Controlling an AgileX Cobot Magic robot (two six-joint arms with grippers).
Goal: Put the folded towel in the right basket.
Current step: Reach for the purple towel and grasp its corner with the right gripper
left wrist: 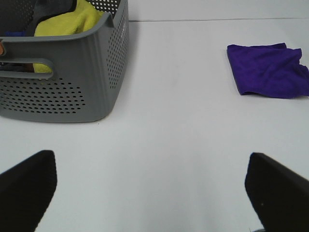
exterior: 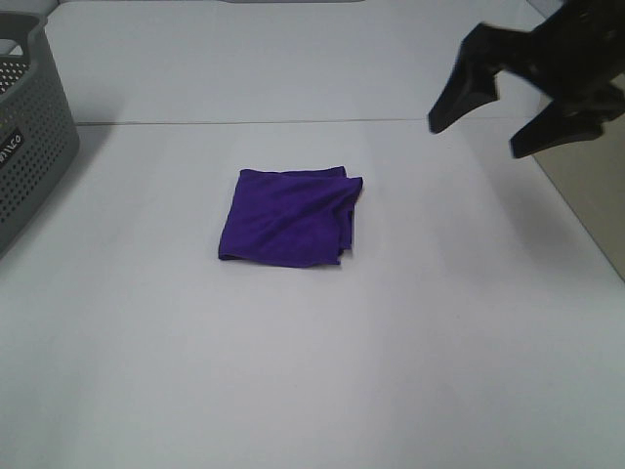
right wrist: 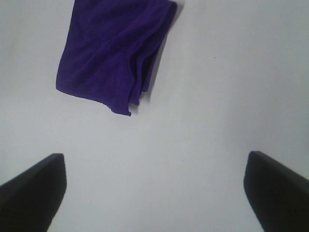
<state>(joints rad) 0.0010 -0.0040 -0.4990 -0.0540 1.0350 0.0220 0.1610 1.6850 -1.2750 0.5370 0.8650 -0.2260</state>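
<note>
The folded purple towel [exterior: 291,217] lies flat near the middle of the white table. It also shows in the left wrist view [left wrist: 268,70] and the right wrist view [right wrist: 113,53]. My right gripper [exterior: 477,139] is open and empty. It hangs in the air to the right of the towel and a little behind it, and does not touch it. In its wrist view the right gripper [right wrist: 154,193] has its fingers wide apart over bare table. My left gripper [left wrist: 152,193] is open and empty, out of the exterior view. No basket shows on the right.
A grey perforated basket [exterior: 29,137] stands at the table's left edge. The left wrist view shows the basket [left wrist: 72,92] holding a yellow cloth [left wrist: 70,21]. A tan surface [exterior: 596,195] lies past the table's right edge.
</note>
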